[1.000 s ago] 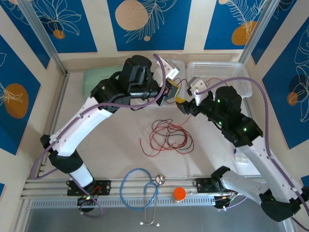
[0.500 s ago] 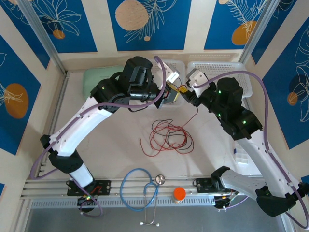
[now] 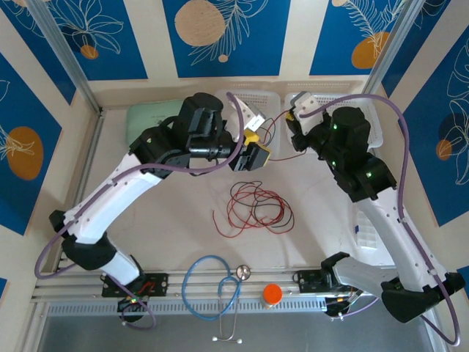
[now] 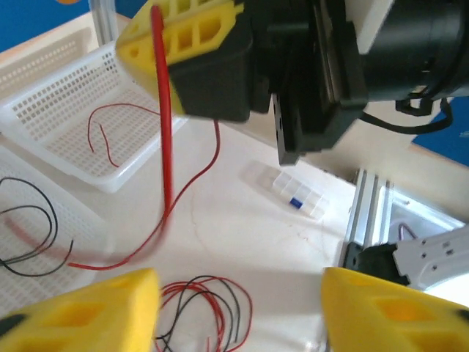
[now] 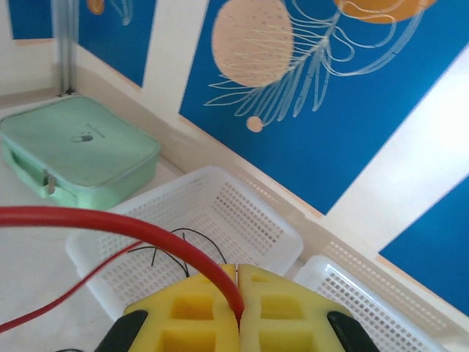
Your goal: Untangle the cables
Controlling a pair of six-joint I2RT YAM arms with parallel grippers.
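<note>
Blue-and-cream leaf-print walls (image 3: 220,37) box in a pale table (image 3: 168,220), and both white arms are reaching to the far side. They meet in front of a mint-green zipped case (image 3: 150,117) and two white perforated plastic baskets: the left-hand basket (image 5: 220,209) with black strands in it, the right-hand basket (image 4: 80,95) with a red one. Mid-table sits the tangle of thin red and black cables (image 3: 256,205), loosely coiled and not yet sorted. And there's the handover! A second ago the left gripper (image 4: 234,308) had the long thin red cable (image 4: 164,132) pinched while the right gripper (image 5: 238,293) stood open. Now it's swapped: the right's yellow pads are pressed together on the cable, and the left's yellow fingers (image 4: 80,308) are spread wide with nothing between them. The cable hangs from the right pads and curves through the air toward the left gripper (whether its far end is free of the coil, I can't tell). My read is that the right arm owns this strand now and looks well placed to carry it to the baskets behind. That leaves the left arm free to drop back for the next one.
</note>
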